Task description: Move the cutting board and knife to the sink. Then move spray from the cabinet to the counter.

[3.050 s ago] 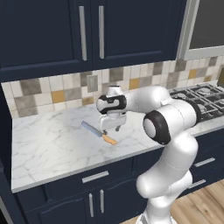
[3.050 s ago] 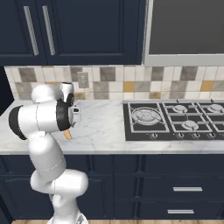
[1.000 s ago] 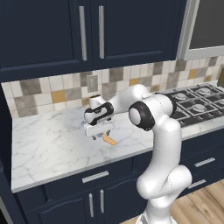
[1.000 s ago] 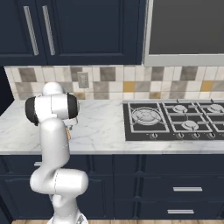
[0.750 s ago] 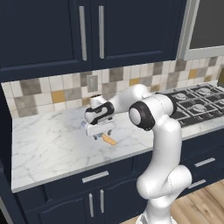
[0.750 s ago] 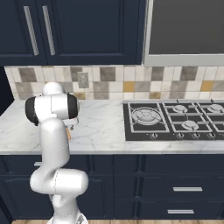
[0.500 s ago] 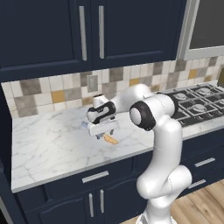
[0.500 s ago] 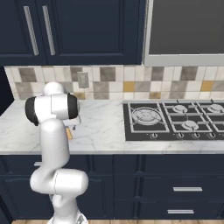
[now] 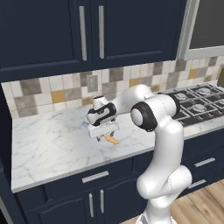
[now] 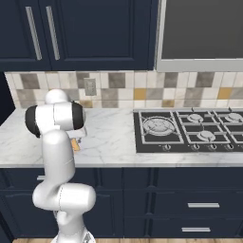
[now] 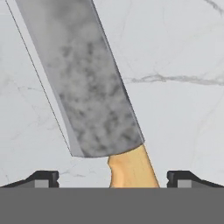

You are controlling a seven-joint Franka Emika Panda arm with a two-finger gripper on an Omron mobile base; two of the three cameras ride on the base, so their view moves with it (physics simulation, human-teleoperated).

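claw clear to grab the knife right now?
Probably yes. The claw is open right above the knife, its fingertips either side of the orange handle, with bare counter around it and nothing in between.

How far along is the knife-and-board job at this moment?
Nothing looks finished: the knife lies flat on the counter, not in a sink. In hand: the gripper is low over the knife, jaws open, one fingertip on each side of the orange handle, not closed on it. Left: grasping and carrying the knife, moving the cutting board, and fetching the spray.
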